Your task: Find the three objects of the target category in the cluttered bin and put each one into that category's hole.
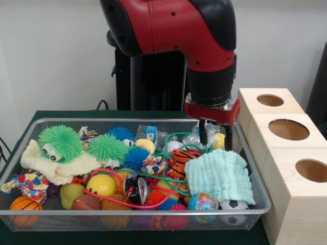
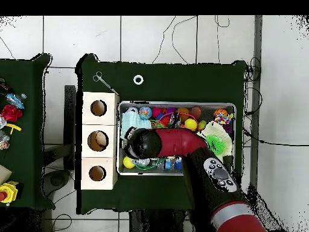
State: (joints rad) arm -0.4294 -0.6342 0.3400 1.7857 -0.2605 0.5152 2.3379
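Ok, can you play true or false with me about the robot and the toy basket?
1. The wire mesh basket is full of toys. True.
2. The pale wooden box beside the basket has four round holes. False: it has three.
3. The light blue knitted cloth lies at the end of the basket nearest the wooden box. True.
4. The fuzzy green ball with googly eyes sits inside one of the holes. False: it is in the basket, on a cream knitted cloth.
5. The small orange basketball lies in a near corner of the basket. True.
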